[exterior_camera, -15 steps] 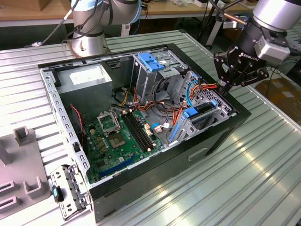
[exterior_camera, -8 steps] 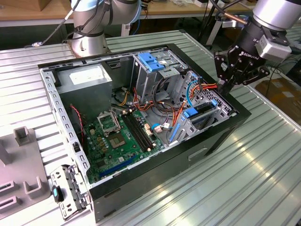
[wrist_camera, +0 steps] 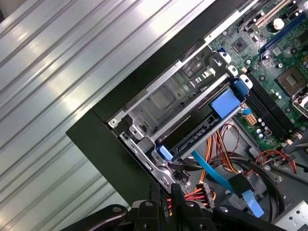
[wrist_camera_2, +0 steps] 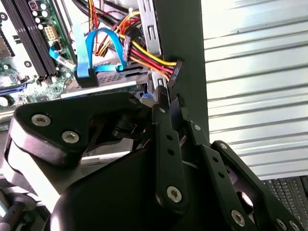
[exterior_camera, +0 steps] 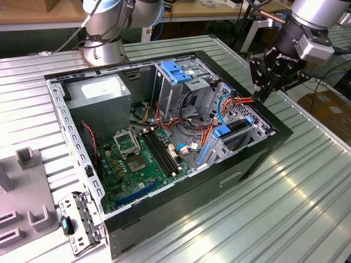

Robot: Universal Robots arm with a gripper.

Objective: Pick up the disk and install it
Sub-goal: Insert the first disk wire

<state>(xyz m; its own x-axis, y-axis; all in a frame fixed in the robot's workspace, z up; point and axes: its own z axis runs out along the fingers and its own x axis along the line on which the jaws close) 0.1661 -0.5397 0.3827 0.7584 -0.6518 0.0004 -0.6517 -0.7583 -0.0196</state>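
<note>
The disk [exterior_camera: 237, 127] lies in the drive bay at the corner of the open computer case [exterior_camera: 258, 153] on the exterior view's right, its blue end tabs showing. In the first wrist view the disk [wrist_camera: 204, 131] sits in the metal bay with blue rails and a blue tab at each end. My gripper [exterior_camera: 262, 94] hangs above the case's rim beside that bay, part open, with nothing between its fingers. Its tips [wrist_camera: 165, 190] hover near the orange, yellow and red power plug [wrist_camera: 199, 192]. In the second wrist view the gripper [wrist_camera_2: 171, 98] is at the case's rim.
The motherboard [exterior_camera: 137, 159] fills the case floor, with a power supply [exterior_camera: 98, 93] at the back. A tall metal cage with a light-blue latch plate [exterior_camera: 174, 71] stands mid-case. Loose cables [exterior_camera: 219, 107] run near the bay. A bracket [exterior_camera: 79, 222] and grey fixtures [exterior_camera: 27, 159] lie on the ribbed table.
</note>
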